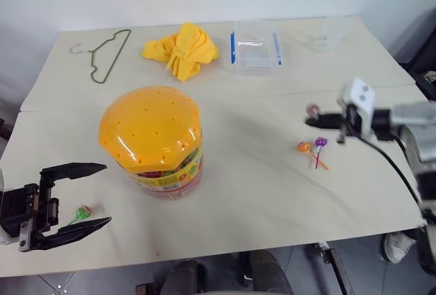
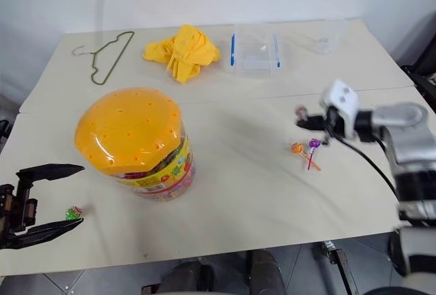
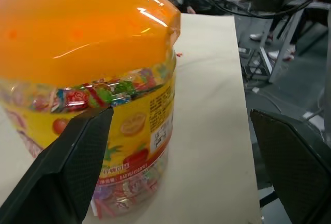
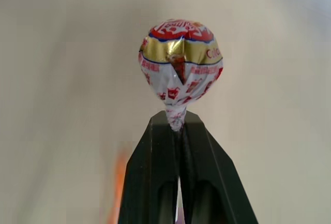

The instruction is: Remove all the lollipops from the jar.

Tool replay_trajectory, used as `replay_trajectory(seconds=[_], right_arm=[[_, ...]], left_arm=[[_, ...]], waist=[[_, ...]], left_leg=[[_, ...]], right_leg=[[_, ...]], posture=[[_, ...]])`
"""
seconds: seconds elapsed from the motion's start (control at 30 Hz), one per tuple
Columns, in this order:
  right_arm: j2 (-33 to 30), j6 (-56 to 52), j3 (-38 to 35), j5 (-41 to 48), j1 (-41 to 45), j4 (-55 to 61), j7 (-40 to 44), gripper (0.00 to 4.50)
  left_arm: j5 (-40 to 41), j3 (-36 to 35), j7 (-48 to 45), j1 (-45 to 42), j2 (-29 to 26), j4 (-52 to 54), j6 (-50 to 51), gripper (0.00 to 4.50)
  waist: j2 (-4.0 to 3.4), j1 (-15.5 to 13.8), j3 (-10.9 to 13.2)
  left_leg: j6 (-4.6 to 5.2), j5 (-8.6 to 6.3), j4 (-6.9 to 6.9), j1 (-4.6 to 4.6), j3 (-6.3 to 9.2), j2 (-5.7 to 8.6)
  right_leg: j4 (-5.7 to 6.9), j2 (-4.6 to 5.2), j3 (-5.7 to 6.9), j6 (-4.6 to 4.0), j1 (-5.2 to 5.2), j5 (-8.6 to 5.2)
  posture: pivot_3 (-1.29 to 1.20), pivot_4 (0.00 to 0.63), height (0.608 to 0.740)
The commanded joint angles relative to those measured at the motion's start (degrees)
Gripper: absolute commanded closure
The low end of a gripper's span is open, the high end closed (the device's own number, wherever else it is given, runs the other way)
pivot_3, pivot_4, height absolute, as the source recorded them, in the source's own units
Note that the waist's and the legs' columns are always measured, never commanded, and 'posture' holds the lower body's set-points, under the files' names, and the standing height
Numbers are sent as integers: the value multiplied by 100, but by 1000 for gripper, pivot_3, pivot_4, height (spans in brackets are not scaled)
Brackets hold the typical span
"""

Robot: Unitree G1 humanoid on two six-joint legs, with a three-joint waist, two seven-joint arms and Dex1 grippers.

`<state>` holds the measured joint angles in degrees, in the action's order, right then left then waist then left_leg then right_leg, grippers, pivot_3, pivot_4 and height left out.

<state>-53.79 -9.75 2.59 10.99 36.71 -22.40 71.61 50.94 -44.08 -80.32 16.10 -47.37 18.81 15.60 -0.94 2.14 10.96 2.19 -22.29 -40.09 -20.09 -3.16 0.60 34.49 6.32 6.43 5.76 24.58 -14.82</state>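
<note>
your jar [image 1: 158, 144] stands on the desk [image 1: 259, 193], left of the desk's middle and toward the front edge, upright, with its domed orange lid [image 1: 148, 126] on. through the clear wall you can see wrapped sweets packed under the lid.

one lollipop [image 4: 181, 63] is clamped by the neck of its wrapper in your right gripper [image 1: 315, 120], whose two fingers are pressed together on it; it sits above the desk near the right edge. two more lollipops [image 1: 312, 149] lie on the desk just in front of that gripper, an orange one and a purple one, close beside each other with their sticks crossing. a fourth, green-wrapped lollipop [image 1: 82, 212] lies near the front-left corner, below the fingers of your left gripper [image 1: 95, 194].

your left gripper has its fingers spread wide, holds nothing, and points toward the jar from the jar's left.

along the back edge you have a wire hanger [image 1: 103, 54] toward the left corner, a bunched yellow cloth [image 1: 182, 50] next, a clear box with blue clips [image 1: 255, 50], and a clear cup [image 1: 327, 36] toward the right corner.
</note>
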Motion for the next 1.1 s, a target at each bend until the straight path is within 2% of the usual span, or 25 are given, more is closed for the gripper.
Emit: replay_trajectory(seconds=[0.03, 0.1, 0.2, 0.37, 0.57, 0.7, 0.83, 0.97, 1.1], right_arm=[[-38, 568, -43, -177, -291, -225, 72, 4468], [-44, 843, -66, -265, -442, -499, 85, 4468], [-108, 967, -217, -226, -579, -758, 82, 3701], [-158, 1191, -604, 117, -746, -819, 346, 2052], [11, 1536, -1508, 1257, -997, -738, 1263, 23], [153, 1386, -1868, 1873, -1144, -193, 1483, 23], [439, 1381, -2019, 2367, -1792, 1247, 1472, 23], [809, 1658, -1969, 2326, -2675, 2444, 1186, 23], [1156, 1954, -2027, 2090, -3136, 2734, 746, 23]], left_arm=[[-132, 9, -169, -17, 59, -218, -240, 0], [-146, 51, -172, -15, 41, -216, -229, 0], [-139, 39, -122, 29, -18, -189, -106, 0], [-156, 16, 131, -78, -74, -272, 42, 0], [-604, 100, 707, -186, -197, -754, 208, 0], [-1155, 105, 1109, -310, -220, -1113, -48, 0], [-1622, 42, 1204, -321, -58, -1641, -685, 0], [-1856, -69, 1635, -75, 326, -1728, -1040, 0], [-1925, -95, 2115, 150, 750, -1448, -1229, 0]], waist=[[1, 3, 0], [1, -21, 0], [0, -44, 0], [-1, -65, 0], [-1, -62, 0], [-1, -64, 0], [-1, -70, 0], [3, -80, -3], [6, -91, -4]], left_leg=[[-4, 2, -2, 6, -7, -7], [-6, 3, -8, 17, -19, -12], [-7, 1, -9, 24, -23, -11], [-9, -1, -10, 6, 6, -12], [-8, -1, -14, -1, 15, -11], [-8, -1, -15, -1, 16, -12], [-9, -2, -12, -1, 19, -12], [-11, -4, -11, -1, 21, -12], [-8, -6, -12, 1, 22, -9]], right_leg=[[2, -3, 0, -3, -3, 1], [13, -3, -9, -8, -5, 3], [18, 4, -34, -9, -6, 3], [3, 10, -35, -12, -5, 2], [3, 9, -26, -12, -6, 3], [4, 9, -24, -12, -7, 3], [5, 9, -22, -12, -4, 3], [4, 11, -20, -12, -6, 3], [1, 14, -22, -8, -11, 5]], posture=[[0, 150, 740], [0, 150, 740], [0, 150, 740], [0, 150, 740], [0, 150, 740], [0, 150, 740], [0, 150, 740], [0, 150, 740], [0, 150, 740]])
